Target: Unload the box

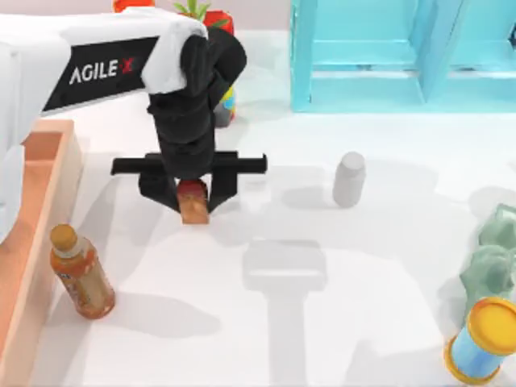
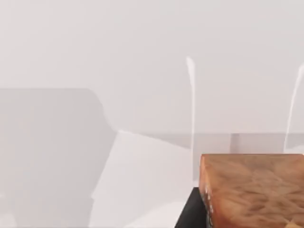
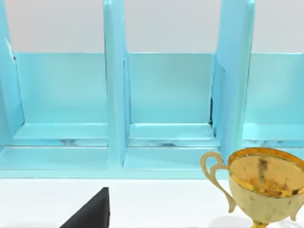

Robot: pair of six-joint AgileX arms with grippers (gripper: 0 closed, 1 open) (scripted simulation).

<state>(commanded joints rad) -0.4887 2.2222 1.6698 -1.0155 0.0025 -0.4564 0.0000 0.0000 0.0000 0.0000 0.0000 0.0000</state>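
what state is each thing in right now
left gripper: over the table, shut on a small brown block
block: held, red end up
box: open-topped, at the table's left edge
tea bottle: capped, upright beside the box
grey can: upright, standing alone
yellow-lidded can: upright, lid on
shelf: compartments open
trophy: upright before the shelf

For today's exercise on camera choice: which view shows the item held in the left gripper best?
The top view: the left gripper hangs over the table, shut on a small brown item with a red top, between both fingers. The left wrist view gives a close look at its brown, wood-patterned surface. The right wrist view faces the turquoise shelf.
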